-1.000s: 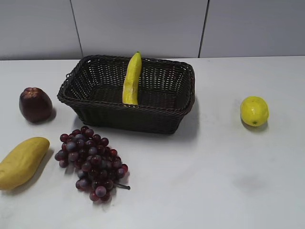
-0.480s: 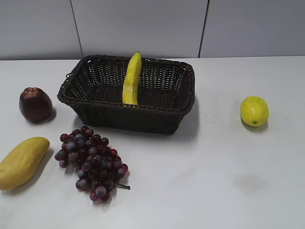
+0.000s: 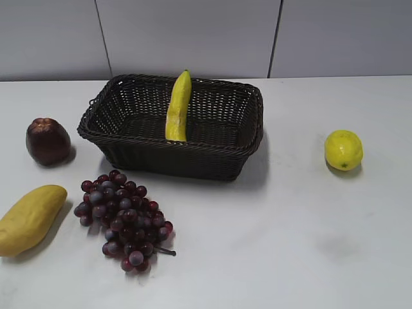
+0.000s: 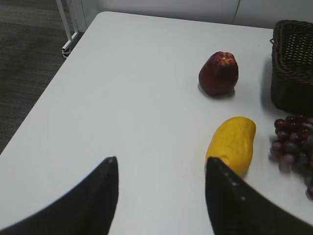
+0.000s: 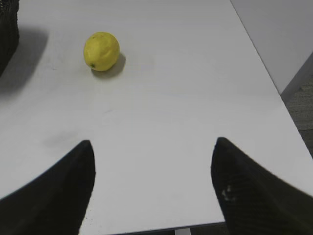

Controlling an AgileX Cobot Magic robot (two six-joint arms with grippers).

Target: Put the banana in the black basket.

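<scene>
The bright-yellow banana (image 3: pixel 178 107) lies inside the black basket (image 3: pixel 219 158), leaning with its tip on the far rim. No arm shows in the exterior view. My left gripper (image 4: pixel 161 164) is open and empty above the table's left part, near the mango; the basket's corner (image 4: pixel 293 63) shows at the right of that view. My right gripper (image 5: pixel 152 144) is open and empty above the table's near right edge; a sliver of the basket (image 5: pixel 7 29) shows at top left.
A dull-yellow mango (image 3: pixel 29 219) (image 4: pixel 232 143), a dark red apple (image 3: pixel 47 140) (image 4: pixel 218 73) and purple grapes (image 3: pixel 122 219) (image 4: pixel 293 147) lie left and in front of the basket. A lemon (image 3: pixel 343 149) (image 5: pixel 101 50) sits at the right. Table edges lie near both grippers.
</scene>
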